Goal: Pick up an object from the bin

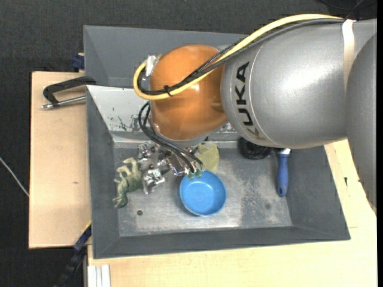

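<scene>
While the arm (299, 82) is stretching in under its orange cover (182, 94), the gripper (160, 167) is hanging low at the bin's (263, 211) 9 o'clock, and I cannot tell how wide it is. A green toy dinosaur (127, 181) is lying just at its 8 o'clock, and a blue bowl (203, 196) is sitting at its 4 o'clock.

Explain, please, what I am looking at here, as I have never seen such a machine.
The big grey shape is a robot arm, with an orange cover at its wrist, reaching in from the right. One camera looks down on a grey metal bin. On its floor lie a green toy creature, a blue bowl, a blue stick-shaped thing and a dark thing. The arm's tip is low between the creature and the bowl; whether it holds anything cannot be seen.
</scene>
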Controlling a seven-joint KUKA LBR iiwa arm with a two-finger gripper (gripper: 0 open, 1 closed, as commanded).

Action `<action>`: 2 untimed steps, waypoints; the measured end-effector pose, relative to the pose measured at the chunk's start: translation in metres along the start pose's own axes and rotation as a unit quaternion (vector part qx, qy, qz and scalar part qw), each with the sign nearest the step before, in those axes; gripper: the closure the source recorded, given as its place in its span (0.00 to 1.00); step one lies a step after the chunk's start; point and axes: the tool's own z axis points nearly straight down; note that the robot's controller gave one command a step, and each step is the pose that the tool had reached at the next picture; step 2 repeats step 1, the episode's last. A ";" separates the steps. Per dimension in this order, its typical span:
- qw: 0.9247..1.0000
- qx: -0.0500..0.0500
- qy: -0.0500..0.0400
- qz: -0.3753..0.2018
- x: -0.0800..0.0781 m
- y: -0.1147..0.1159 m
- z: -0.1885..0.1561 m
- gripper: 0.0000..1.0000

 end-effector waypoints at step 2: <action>1.000 0.001 0.003 0.027 -0.008 -0.038 -0.024 1.00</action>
